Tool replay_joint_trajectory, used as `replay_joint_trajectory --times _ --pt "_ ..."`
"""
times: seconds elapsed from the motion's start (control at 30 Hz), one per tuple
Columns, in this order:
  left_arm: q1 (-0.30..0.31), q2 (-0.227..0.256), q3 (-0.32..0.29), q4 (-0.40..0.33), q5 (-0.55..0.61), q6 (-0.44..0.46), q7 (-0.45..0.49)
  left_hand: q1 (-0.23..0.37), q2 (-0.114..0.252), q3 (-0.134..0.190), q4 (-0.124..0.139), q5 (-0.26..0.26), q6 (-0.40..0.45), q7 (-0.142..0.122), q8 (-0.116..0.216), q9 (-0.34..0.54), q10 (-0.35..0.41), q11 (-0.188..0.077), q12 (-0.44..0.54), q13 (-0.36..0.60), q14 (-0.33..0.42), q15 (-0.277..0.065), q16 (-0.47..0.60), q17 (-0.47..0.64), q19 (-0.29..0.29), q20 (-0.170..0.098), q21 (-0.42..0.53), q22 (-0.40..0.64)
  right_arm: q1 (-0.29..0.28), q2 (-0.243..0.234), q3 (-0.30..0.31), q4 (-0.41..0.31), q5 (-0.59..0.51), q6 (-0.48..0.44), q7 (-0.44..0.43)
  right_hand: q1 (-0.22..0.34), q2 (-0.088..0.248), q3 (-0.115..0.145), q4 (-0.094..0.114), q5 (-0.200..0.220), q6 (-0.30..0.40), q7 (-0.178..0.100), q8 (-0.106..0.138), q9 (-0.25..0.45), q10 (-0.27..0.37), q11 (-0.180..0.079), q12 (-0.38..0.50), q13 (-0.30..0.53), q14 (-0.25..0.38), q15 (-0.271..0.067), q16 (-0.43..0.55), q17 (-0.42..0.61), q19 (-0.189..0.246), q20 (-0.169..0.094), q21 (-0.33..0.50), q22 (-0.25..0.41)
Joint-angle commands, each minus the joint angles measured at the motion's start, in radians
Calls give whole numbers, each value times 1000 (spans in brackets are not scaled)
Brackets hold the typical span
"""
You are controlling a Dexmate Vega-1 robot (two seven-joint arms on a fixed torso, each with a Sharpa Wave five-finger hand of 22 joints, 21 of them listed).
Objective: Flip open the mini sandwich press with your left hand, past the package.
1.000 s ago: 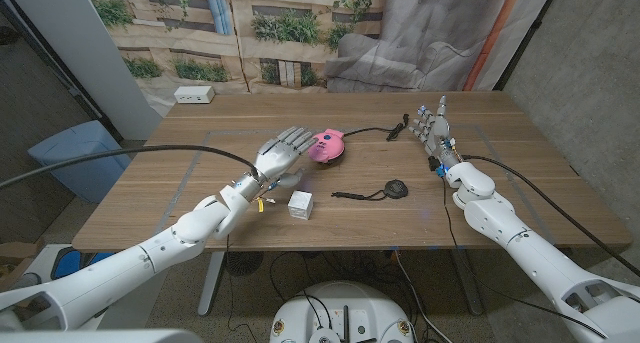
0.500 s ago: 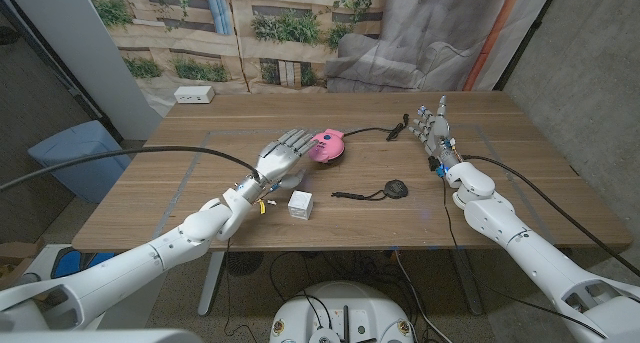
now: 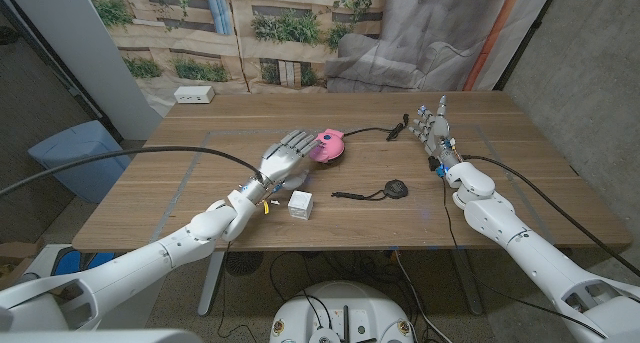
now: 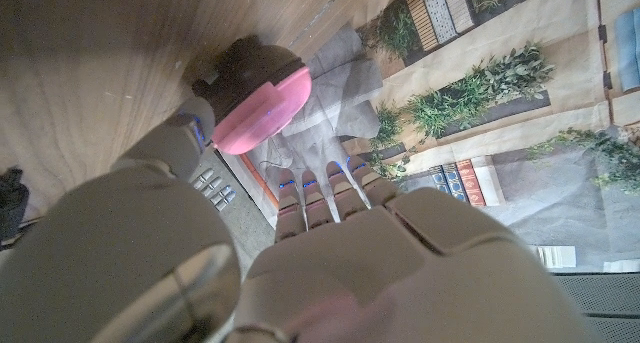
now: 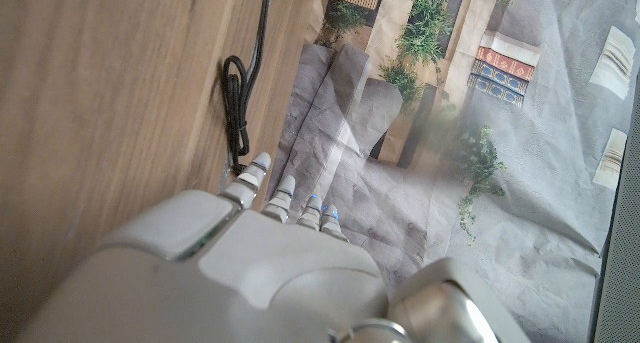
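- Across the head view, the left hand [image 3: 287,154], fingers spread and holding nothing, has edged down and slightly right over the last second and now sits just beside the pink mini sandwich press [image 3: 327,145] at mid tabletop [image 3: 200,183]. I judge the lid still closed, with the hand nearly within reach.
- Near the left forearm lies the small white package [image 3: 301,205]; the hand is already beyond it. A black puck with a strap [image 3: 394,189] lies well apart.
- Far right, the right hand [image 3: 432,123] stands upright, fingers apart, empty.
- From the left wrist view, the press [image 4: 262,108] shows just ahead of the fingertips [image 4: 305,187].
- From the right wrist view, a coiled black cable [image 5: 237,113] lies ahead of the right hand's fingers.
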Motion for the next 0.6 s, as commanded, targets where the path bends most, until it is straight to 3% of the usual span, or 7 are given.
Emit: replay_joint_trajectory --times 0.03,0.23,0.6 --pt "-20 -25 24 36 -38 -23 25 -5 -2 -29 8 -6 49 12 9 2 26 3 1 1 5 -42 0 4 -5 -19 3 0 0 0 0 -1 0 0 0 3 89 -7 2 7 -7 -1 4 5 -6 5 5 6 -9 -21 3 4 1 7 4 4" --pt "-34 -45 39 71 -35 -22 60 -14 15 -53 12 -7 104 16 18 1 56 1 3 0 25 -56 4 3 5 -22 8 0 0 0 0 -1 0 0 0 3 90 -7 2 7 -7 -1 4 5 -6 5 5 6 -8 -20 3 4 1 7 4 4" --pt "-67 -73 72 118 -21 -7 97 0 33 -67 3 -4 138 6 18 1 87 -1 5 0 53 -63 6 3 30 -25 13 0 0 0 0 -1 0 0 -1 3 90 -7 2 7 -5 -1 5 5 -6 3 5 5 -9 -21 3 4 0 8 4 4"
